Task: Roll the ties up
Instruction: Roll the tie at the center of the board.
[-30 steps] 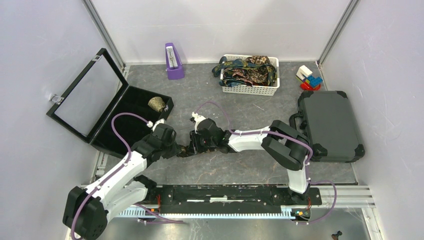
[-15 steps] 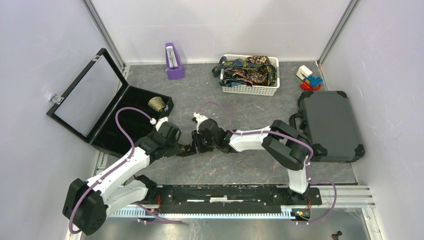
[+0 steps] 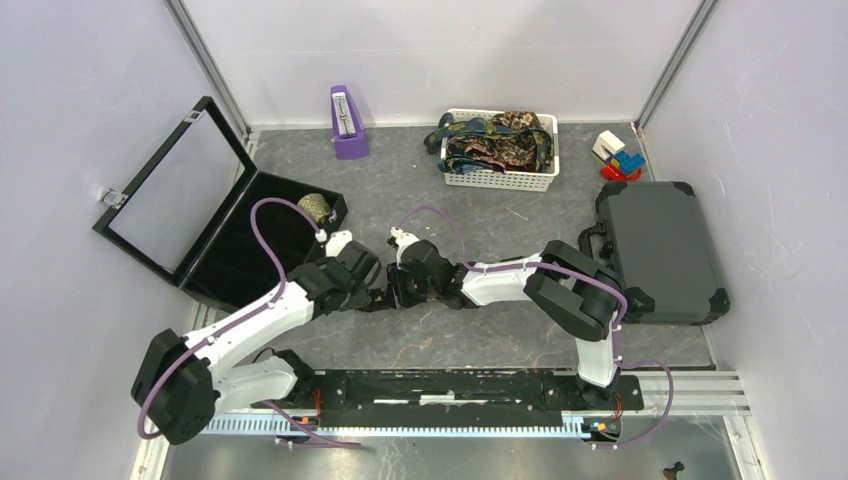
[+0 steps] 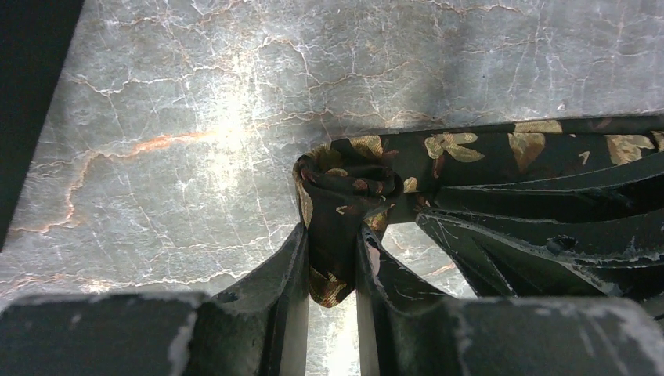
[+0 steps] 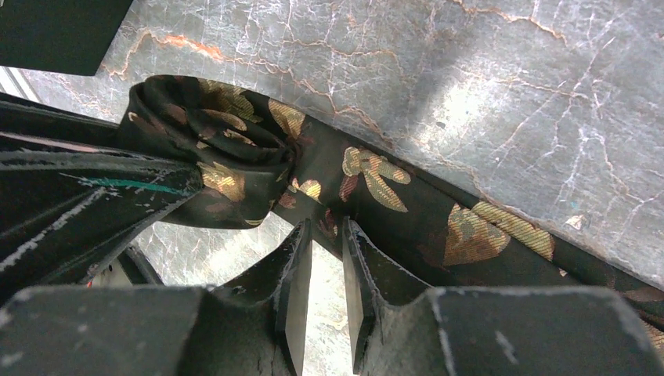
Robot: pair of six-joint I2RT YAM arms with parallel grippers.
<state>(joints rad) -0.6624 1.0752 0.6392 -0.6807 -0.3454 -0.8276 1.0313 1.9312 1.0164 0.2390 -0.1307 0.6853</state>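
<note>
The left end effector point(image 4: 332, 244) pinches the tie point(image 4: 344, 184) at its roll. Right end effector point(image 5: 325, 231): tips meet the strip; grip cannot be told. The strip is cut off beyond them.

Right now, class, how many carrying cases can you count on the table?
2. An open black case sits at the left, a rolled tie inside it; a closed grey case lies at the right. None appears hidden.

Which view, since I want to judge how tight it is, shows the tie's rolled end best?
Left wrist: the rolled end sits centred, pinched in the left gripper, its coils visible. Right wrist shows it from the side, partly behind that gripper. From the top, the arms hide nearly all of it.
</note>
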